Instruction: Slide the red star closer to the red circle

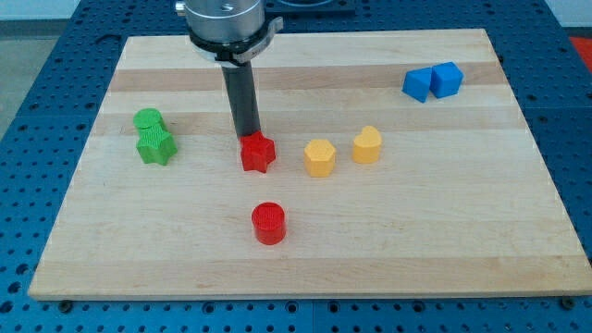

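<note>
Resting at the upper edge of the red star [258, 154], my tip [248, 137] (a bare rod, no pincer to spread or pinch) sits centre-frame. The red circle [268, 223] lies well below. The push looks just begun; next, drive straight down-frame. 2 yellow blocks [319, 158] sit right on the tabletop [444, 240].

My tip [248, 137] rests against the upper edge of the red star [258, 154], which sits near the middle of the wooden board [462, 231], with the red circle [268, 223] apart from it toward the view's bottom. A yellow hexagon [319, 158] and another yellow block [367, 145] lie right of the star. A green cylinder [147, 120] touches a green star [155, 145] at the view's left, and two blue blocks [432, 81] touch at the upper right.
</note>
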Robot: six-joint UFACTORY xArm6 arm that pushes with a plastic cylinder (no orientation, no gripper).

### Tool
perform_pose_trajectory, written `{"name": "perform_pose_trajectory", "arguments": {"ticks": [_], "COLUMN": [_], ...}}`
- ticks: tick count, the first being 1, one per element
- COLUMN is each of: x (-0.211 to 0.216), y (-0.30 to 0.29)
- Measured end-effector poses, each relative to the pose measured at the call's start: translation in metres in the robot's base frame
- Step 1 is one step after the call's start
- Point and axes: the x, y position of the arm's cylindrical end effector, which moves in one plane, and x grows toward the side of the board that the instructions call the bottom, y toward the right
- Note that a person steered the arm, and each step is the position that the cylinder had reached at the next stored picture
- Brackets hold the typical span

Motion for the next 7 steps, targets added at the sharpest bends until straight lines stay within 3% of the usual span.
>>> {"name": "perform_pose_trajectory", "arguments": {"ticks": [1, 2, 3, 5, 6, 7], "x": [0.006, 0.048, 0.057, 0.057, 0.022, 0.022], "y": [0.000, 0.000, 0.000, 0.000, 0.001, 0.019]}}
